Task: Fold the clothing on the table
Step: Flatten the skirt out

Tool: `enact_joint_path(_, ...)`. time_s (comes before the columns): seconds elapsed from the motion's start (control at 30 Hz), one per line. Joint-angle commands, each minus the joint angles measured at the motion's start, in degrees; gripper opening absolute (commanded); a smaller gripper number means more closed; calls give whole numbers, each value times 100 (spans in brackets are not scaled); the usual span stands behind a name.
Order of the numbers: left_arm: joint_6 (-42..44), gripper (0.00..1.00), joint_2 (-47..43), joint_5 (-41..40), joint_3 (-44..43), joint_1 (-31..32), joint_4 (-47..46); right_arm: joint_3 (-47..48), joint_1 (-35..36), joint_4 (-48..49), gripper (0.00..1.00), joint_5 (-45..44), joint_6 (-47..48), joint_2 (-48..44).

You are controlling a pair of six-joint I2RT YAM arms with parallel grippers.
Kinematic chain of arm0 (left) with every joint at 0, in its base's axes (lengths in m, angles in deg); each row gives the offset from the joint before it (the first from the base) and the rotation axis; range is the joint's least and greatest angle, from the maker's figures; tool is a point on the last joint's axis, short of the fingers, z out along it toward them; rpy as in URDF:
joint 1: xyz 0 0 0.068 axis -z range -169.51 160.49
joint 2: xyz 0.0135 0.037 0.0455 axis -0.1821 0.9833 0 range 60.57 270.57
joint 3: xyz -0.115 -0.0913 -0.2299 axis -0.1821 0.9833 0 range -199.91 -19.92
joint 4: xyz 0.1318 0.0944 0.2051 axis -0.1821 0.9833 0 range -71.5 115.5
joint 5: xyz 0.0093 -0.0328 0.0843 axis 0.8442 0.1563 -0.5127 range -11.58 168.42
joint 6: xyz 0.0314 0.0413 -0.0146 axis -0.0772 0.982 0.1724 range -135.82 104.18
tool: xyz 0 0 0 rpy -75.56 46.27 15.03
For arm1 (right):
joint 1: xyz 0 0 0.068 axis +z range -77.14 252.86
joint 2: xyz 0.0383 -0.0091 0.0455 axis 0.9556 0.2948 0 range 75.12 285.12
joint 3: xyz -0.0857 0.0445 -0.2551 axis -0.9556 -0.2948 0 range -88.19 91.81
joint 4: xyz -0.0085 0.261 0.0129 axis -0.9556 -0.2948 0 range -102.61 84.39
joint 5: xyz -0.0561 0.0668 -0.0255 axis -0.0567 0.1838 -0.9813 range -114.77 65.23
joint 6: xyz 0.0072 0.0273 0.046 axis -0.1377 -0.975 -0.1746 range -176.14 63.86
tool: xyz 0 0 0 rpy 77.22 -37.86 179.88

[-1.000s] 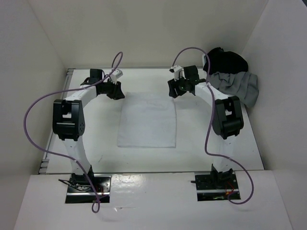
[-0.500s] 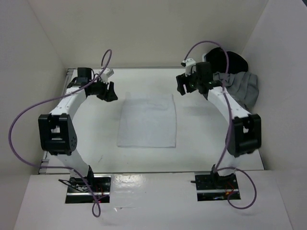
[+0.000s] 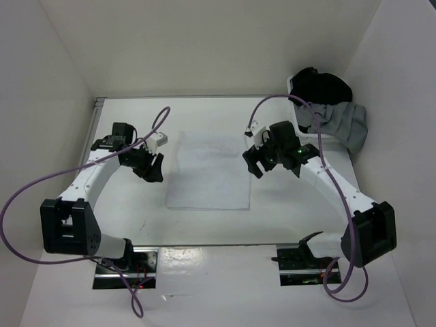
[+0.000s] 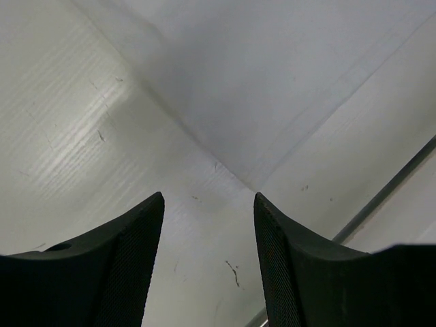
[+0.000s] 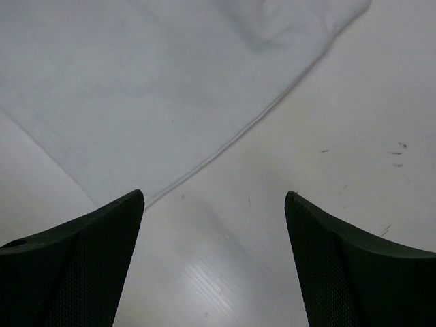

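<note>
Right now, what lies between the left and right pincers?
The white clothing, flat on the table, lies between left pincer and right pincer; the top view shows it.

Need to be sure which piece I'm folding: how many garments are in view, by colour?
White clothing: 1
Grey garment: 1
Black garment: 1
Total: 3

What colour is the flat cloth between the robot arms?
The clothing is plain white, with no pattern; the top external view shows it best.
</note>
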Motion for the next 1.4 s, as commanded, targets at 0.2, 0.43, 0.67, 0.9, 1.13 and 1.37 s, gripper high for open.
enact_joint_path(0.2, 295, 61, 928, -226, -403, 123, 982, -286, 169, -85, 88, -194, -8, -840)
enact_joint_path(0.43, 226, 59, 1271, -227, -455, 176, 763, -286, 924, -24, 88, -922, -8, -323)
enact_joint_path(0.67, -618, 62, 710, 237, -938, -298, 411, 460, 1619, 196, 94, -1345, -236, 889)
enact_joint_path(0.9, -1507, 94, -151, 424, -1027, -835, -151, 2102, 1821, 197, 98, -1503, -1507, 2709)
enact_joint_path(1.13, -1664, 100, -478, 72, -508, -1099, -600, 2368, 2208, -23, 98, -1450, -2302, 3097)
enact_joint_path(1.37, -1665, 100, -416, 134, -298, -1310, -836, 2368, 2287, -76, 98, -1451, -2934, 3282)
